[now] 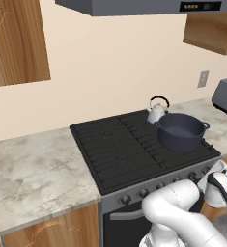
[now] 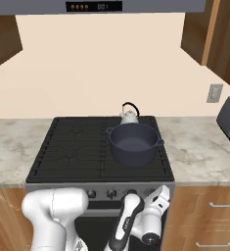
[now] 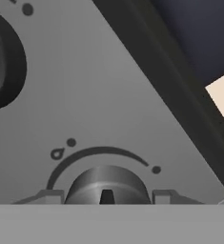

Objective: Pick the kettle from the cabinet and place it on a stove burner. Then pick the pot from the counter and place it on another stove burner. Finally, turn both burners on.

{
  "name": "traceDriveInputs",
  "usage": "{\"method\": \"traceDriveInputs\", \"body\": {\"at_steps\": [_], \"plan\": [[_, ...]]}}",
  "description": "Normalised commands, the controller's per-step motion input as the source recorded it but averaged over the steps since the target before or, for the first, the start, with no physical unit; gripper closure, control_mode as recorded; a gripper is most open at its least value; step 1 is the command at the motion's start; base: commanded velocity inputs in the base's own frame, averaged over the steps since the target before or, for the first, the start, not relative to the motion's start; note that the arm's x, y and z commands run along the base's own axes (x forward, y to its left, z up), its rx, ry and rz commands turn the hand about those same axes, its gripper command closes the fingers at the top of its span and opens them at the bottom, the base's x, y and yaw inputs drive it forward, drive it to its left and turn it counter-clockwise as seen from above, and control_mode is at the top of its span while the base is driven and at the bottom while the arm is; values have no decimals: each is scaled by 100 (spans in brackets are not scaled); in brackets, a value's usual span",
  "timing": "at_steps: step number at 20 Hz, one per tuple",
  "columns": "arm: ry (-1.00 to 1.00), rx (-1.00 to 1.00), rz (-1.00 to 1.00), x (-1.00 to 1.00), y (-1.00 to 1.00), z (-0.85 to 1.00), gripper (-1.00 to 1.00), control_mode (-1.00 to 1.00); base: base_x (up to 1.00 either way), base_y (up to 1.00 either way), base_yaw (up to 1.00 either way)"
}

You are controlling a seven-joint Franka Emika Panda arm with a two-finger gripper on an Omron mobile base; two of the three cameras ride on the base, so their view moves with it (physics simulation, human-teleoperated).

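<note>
Straddling stove knob [image 3: 106,185], claw [image 3: 106,196] fingers either side.

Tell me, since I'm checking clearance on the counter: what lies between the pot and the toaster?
Nothing: between the pot on the stove and the toaster there is bare marbled counter, seen in the right base view.

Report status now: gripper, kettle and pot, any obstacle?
Gripper at a stove knob, fingers either side, grip unconfirmed. Kettle and pot both on right burners. Nothing in the way.
</note>
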Motion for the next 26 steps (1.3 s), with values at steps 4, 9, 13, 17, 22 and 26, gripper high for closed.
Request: {"method": "traceDriveInputs", "body": {"at_steps": [4,9,13,17,22,26], "plan": [[0,0,0,0,0,0,100,-100,0,0,0],[1,0,0,0,1,0,-100,-100,0,0,0],[-2,0,0,-22,-1,0,-100,-100,0,0,0],[-3,0,0,-35,-7,1,-100,-100,0,0,0],[-4,0,0,-34,-10,4,-100,-100,0,0,0],[-4,-1,0,-35,-9,5,-100,-100,0,0,0]]}}
